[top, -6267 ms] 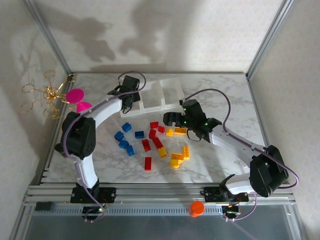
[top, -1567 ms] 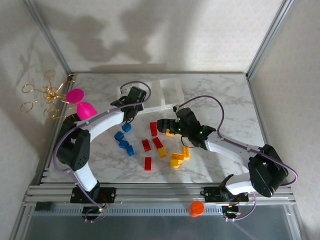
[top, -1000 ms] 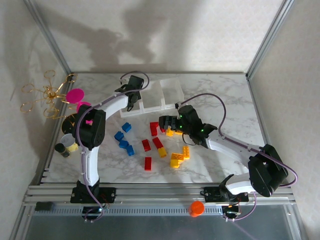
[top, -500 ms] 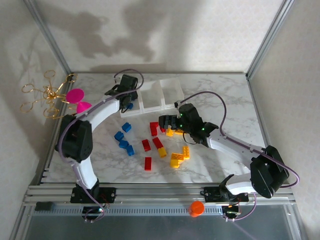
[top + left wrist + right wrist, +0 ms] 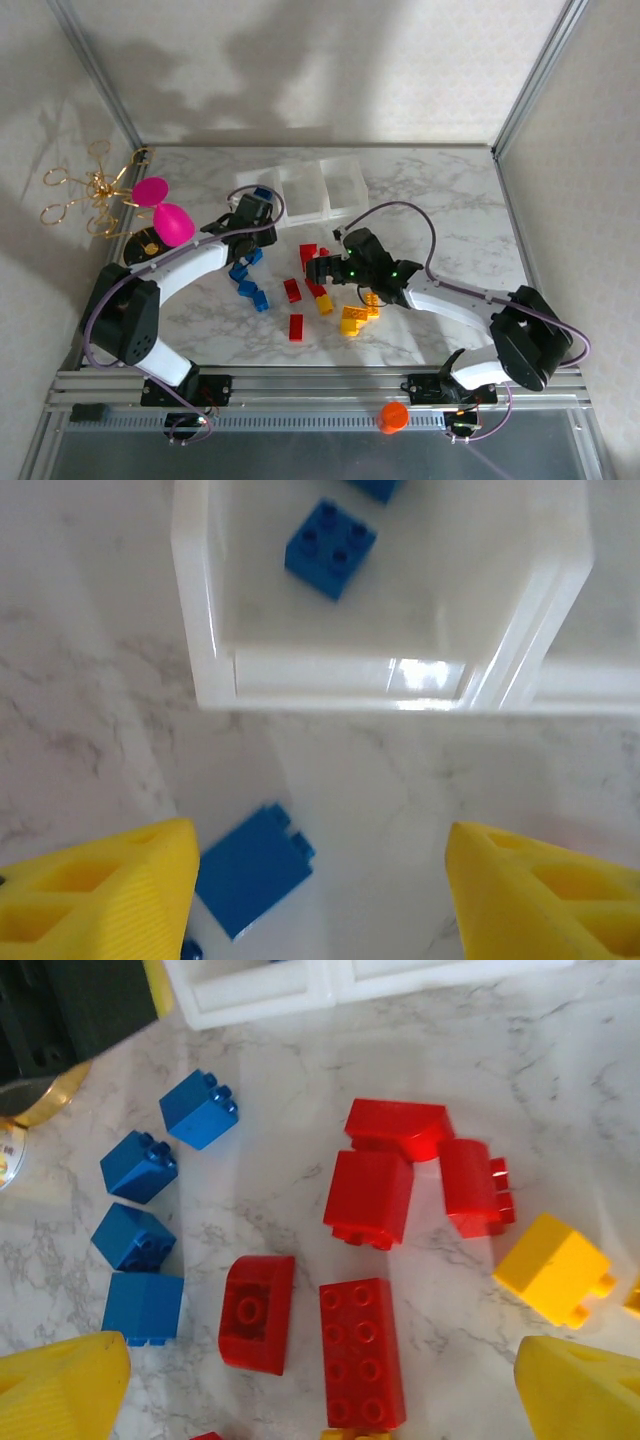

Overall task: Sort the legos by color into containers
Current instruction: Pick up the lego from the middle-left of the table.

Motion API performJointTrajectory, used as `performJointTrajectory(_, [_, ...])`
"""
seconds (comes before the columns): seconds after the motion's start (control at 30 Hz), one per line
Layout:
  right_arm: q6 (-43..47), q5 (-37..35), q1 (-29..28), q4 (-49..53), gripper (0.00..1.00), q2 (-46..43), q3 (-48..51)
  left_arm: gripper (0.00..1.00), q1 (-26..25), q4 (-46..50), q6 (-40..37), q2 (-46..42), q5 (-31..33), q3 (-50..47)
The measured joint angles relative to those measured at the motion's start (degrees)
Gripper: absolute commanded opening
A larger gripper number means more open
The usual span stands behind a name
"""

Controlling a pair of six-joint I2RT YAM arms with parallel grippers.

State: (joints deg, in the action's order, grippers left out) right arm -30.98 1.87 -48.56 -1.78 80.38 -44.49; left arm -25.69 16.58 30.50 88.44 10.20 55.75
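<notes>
Left gripper (image 5: 320, 880) hangs empty, jaws apart, before the tray (image 5: 330, 672) whose end compartment (image 5: 460, 570) holds a blue brick (image 5: 330, 548) (blue bin, presumably); right gripper (image 5: 320, 1380), spread wide and empty, hovers over loose red legos (image 5: 368, 1198), likely choosing a pick.

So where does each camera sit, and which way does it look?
Top external: above, behind the bases, looking down at the table; left arm and right arm show.
Left wrist: on the left arm, facing down at the tray and blue bricks; its gripper's yellow fingers show.
Right wrist: on the right arm, facing down at red bricks; its gripper's yellow fingers show.
Shared: both wrist views catch the tray.
</notes>
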Motion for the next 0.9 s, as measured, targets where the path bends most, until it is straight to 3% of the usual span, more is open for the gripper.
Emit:
performJointTrajectory(0.37, [-1.7,2.1,-1.6,-6.1,0.99,3.0,0.9,0.71,-0.1,-0.1,-0.6,0.7,-3.2,-3.0])
performJointTrajectory(0.9, [-1.7,2.3,-1.6,-6.6,0.99,4.7,0.9,0.70,-0.1,-0.1,-0.7,7.8,0.2,-2.9])
